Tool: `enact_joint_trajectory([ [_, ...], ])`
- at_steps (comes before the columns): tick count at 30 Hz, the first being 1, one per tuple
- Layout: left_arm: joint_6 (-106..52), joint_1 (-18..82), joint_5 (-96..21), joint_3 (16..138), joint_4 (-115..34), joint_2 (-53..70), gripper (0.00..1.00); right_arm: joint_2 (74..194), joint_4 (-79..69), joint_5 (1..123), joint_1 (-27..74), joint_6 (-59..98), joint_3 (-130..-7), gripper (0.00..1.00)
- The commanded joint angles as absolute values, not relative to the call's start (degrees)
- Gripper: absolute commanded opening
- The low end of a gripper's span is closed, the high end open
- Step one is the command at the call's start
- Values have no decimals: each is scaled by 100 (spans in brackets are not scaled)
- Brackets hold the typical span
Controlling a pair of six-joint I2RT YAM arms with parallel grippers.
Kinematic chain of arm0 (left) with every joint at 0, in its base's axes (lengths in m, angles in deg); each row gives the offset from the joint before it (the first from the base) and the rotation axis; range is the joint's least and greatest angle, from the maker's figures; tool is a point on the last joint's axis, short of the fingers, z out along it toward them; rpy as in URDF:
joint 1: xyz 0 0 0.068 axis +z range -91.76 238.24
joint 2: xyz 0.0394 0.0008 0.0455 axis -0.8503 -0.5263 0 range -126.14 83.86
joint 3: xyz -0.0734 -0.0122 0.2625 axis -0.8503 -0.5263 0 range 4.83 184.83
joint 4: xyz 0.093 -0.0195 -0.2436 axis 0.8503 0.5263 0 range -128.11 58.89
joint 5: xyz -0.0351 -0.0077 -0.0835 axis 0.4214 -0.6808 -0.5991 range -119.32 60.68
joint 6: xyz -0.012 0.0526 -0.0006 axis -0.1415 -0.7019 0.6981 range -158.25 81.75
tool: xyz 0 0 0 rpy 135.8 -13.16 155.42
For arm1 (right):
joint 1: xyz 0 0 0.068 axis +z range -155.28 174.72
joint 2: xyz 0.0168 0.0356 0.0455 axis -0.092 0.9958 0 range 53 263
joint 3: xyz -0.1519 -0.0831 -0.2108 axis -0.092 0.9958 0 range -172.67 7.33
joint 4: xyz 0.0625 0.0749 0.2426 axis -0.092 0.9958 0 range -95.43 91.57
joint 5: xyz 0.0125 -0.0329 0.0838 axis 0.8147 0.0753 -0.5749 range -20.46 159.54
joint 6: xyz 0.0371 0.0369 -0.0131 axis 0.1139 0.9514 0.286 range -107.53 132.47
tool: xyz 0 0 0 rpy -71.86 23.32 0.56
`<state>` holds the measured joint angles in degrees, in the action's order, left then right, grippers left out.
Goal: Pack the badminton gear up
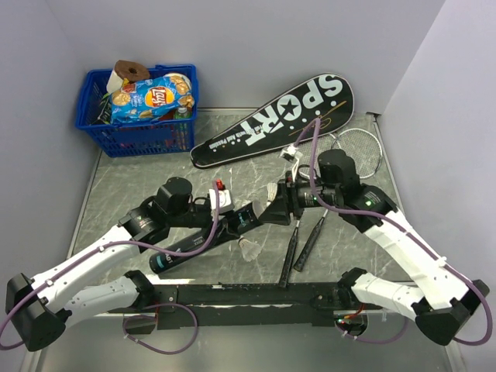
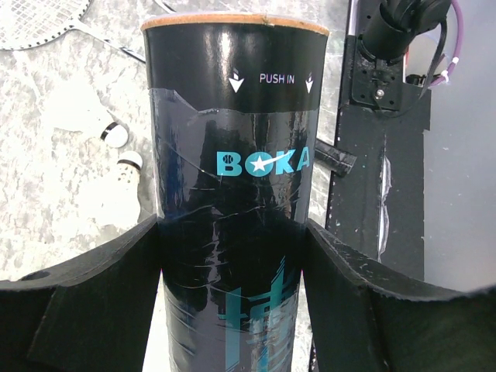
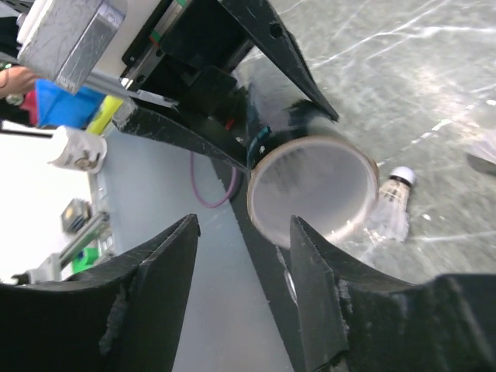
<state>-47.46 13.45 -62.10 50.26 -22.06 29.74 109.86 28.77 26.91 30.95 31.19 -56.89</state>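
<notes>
The tube (image 2: 232,116) is a glossy black cylinder with a tan cardboard rim at its open mouth. Clear tape is wrinkled around its middle, with teal "BOKA" lettering below small white "PUSH IN" arrows. The left gripper (image 2: 232,232) is clamped on it, one matte black finger (image 2: 101,287) pressed flat against each side of the barrel.

Seen from above, the tube's long axis runs diagonally. Its capped end points toward the left arm's base and its mouth points away and to the right. Its mouth end is held well above the table; whether the capped end rests on the table or is held above it too, I cannot tell.

The right gripper (image 3: 244,225) faces straight into the tube's round mouth, close to it. Its two chipped black fingers are spread with nothing between them. The inside of the tube looks pale and blurred.

Beside the tube's mouth end, one shuttlecock (image 2: 87,116) and another shuttlecock (image 2: 122,184) lie on the grey marbled surface, white feathers flaring from rounded cork tips.

Past the tube's mouth lie the rackets (image 1: 310,244), with thin dark handles and silver strung heads farther off.

Beyond the tube on its far side lies the flat, black, racket-shaped cover (image 1: 279,120), lettered "SPORT", its long axis roughly parallel to the tube.

Far behind the tube's capped end sits a blue plastic lattice basket (image 1: 105,128) of crinkly snack bags.
</notes>
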Motion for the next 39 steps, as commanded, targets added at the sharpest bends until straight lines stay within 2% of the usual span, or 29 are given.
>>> enact_joint_trajectory([
  [1, -4756, 1307, -6501, 5018, -2598, 3087, 1, 11153, 2402, 2288, 3242, 3268, -5981, 55],
  [5, -4801, 1298, -6439, 4957, -2572, 3113, 1, 11320, 2349, 2278, 3409, 3303, -6016, 50],
  [6, -4800, 1298, -6439, 4948, -2563, 3139, 1, 11382, 2331, 2279, 3445, 3321, -6008, 45],
  [11, -4774, 1298, -6352, 4886, -2651, 3271, 1, 11426, 2217, 2340, 3568, 3391, -5964, 33],
  [12, -4774, 1298, -6325, 4860, -2668, 3306, 1, 11452, 2234, 2357, 3603, 3409, -5981, 27],
  [17, -4748, 1298, -6220, 4772, -2739, 3438, 1, 11505, 2340, 2454, 3647, 3391, -6052, 10],
  [18, -4730, 1298, -6228, 4763, -2765, 3456, 1, 11505, 2357, 2489, 3656, 3391, -6069, 0],
  [25, -4599, 1307, -6316, 4561, -3020, 3631, 1, 11260, 2059, 2288, 3647, 3523, -5920, 0],
  [30, -4458, 1298, -6352, 4350, -3266, 3798, 1, 11048, 2392, 2445, 3586, 3357, -6148, 0],
  [39, -4484, 1289, -6308, 4280, -3214, 3790, 1, 10899, 2551, 2060, 2761, 3330, -6228, 0],
])
